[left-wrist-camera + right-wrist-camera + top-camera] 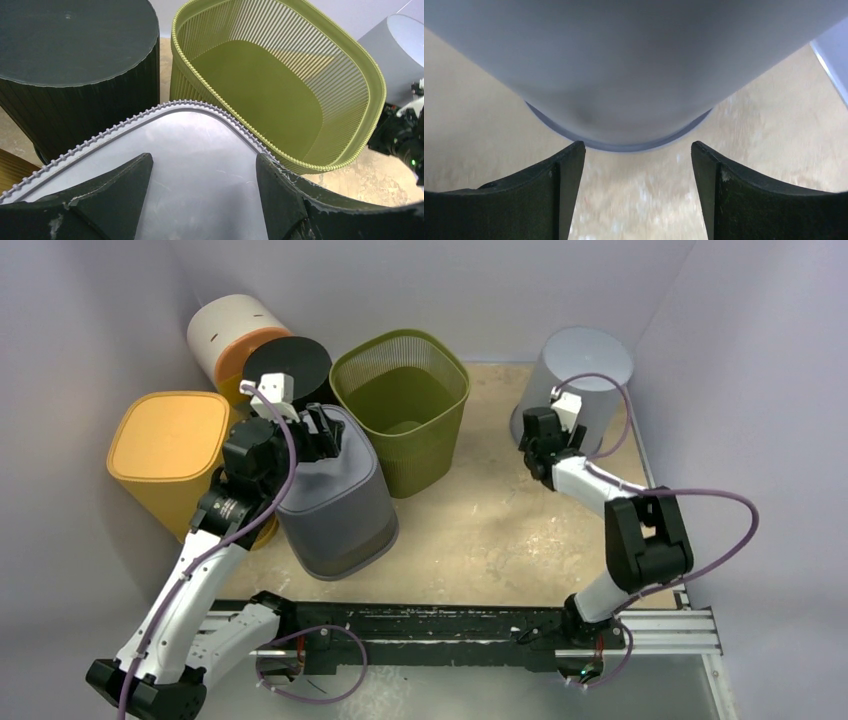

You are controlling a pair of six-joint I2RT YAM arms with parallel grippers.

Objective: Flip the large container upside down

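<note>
A dark grey square bin [338,502] stands at the left centre with its flat closed face up and its wider end on the table. My left gripper [325,430] is open right over its far top edge. In the left wrist view the fingers [125,185] spread over that smooth grey face [200,150], which has a beaded rim; the gripper [205,160] holds nothing. My right gripper [535,435] is open and empty at the foot of a light grey round bin [580,380], whose wall [624,65] fills the right wrist view just beyond the fingertips [638,147].
An olive green ribbed basket [405,405] stands upright and open next to the grey bin, also in the left wrist view [280,75]. A black round bin [288,365], a white and orange cylinder [225,335] and a yellow bin [165,450] crowd the back left. Walls enclose the table.
</note>
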